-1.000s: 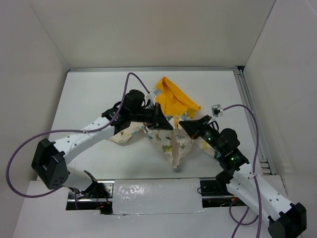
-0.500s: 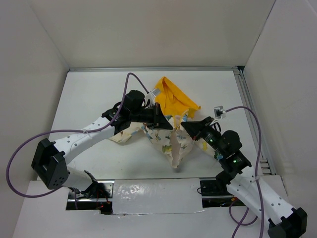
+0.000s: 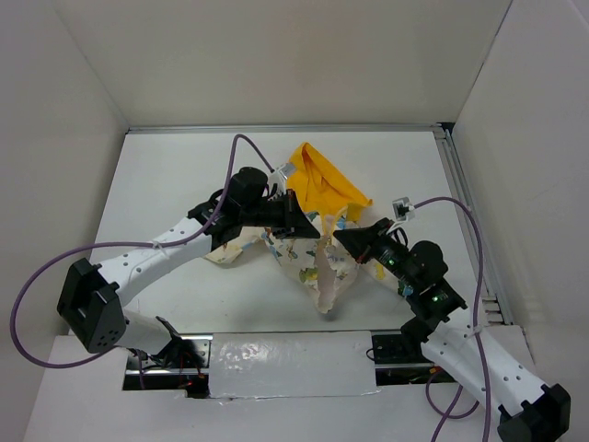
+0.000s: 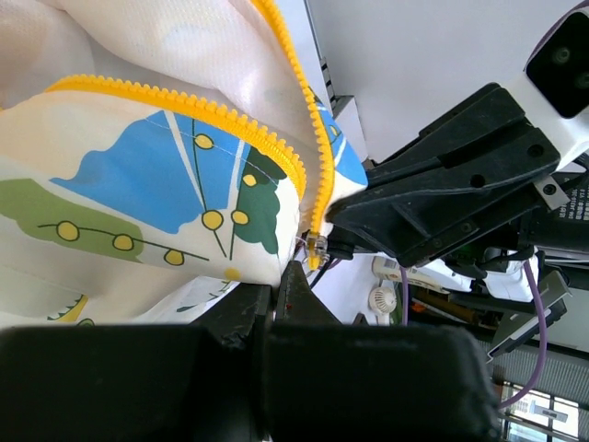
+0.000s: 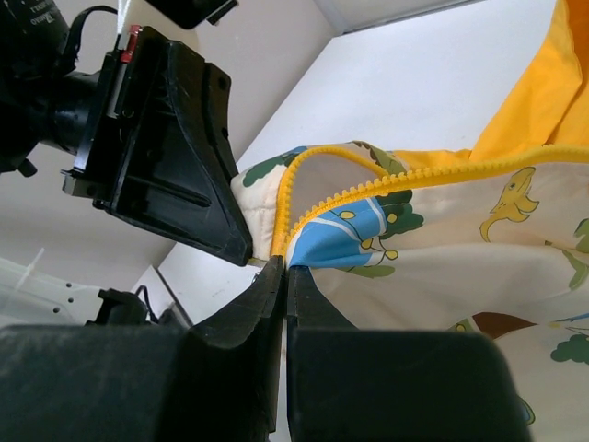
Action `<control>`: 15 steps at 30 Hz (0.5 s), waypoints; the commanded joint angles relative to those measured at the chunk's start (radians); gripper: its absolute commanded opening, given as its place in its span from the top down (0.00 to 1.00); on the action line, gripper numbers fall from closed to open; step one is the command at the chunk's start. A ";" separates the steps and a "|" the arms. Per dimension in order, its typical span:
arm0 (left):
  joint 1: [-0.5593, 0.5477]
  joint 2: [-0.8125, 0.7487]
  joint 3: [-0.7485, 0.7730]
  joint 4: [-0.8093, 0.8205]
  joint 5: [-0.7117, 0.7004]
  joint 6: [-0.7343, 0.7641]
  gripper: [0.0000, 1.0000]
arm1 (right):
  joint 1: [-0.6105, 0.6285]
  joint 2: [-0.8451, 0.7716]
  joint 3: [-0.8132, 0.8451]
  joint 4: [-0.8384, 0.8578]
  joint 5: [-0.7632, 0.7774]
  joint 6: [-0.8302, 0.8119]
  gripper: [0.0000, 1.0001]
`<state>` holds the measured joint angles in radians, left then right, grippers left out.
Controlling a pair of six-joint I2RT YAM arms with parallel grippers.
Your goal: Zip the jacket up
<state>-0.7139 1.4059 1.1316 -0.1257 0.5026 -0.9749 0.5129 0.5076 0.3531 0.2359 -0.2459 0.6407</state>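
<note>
The jacket is bunched mid-table, cream with blue and green prints, its yellow hood lying behind. Both grippers hold its front up, tips nearly touching. My left gripper is shut on the printed fabric edge, beside the end of the yellow zipper strip, where a small metal piece hangs. My right gripper is shut on the jacket where the two yellow zipper rows meet. Each wrist view shows the other gripper's black fingers close by.
White walls close in the table at left, back and right. A metal rail runs along the right side. Purple cables loop above both arms. A silver tape strip covers the near edge between the bases.
The right gripper has shifted a little left and toward the left gripper. The hanging fabric has swung slightly. The left arm has hardly moved.
</note>
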 commanded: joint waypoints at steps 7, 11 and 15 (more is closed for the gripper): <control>0.001 -0.036 0.008 0.060 0.014 -0.007 1.00 | 0.007 0.043 0.023 0.069 -0.021 -0.015 1.00; 0.001 -0.035 -0.003 0.070 0.025 -0.005 1.00 | 0.009 0.042 0.024 0.088 -0.010 -0.009 1.00; 0.001 -0.030 -0.009 0.064 0.017 -0.008 1.00 | 0.010 0.028 0.024 0.105 -0.003 -0.001 1.00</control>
<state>-0.7139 1.3987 1.1297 -0.1192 0.5034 -0.9749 0.5129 0.5526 0.3531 0.2588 -0.2508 0.6384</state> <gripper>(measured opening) 0.048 0.049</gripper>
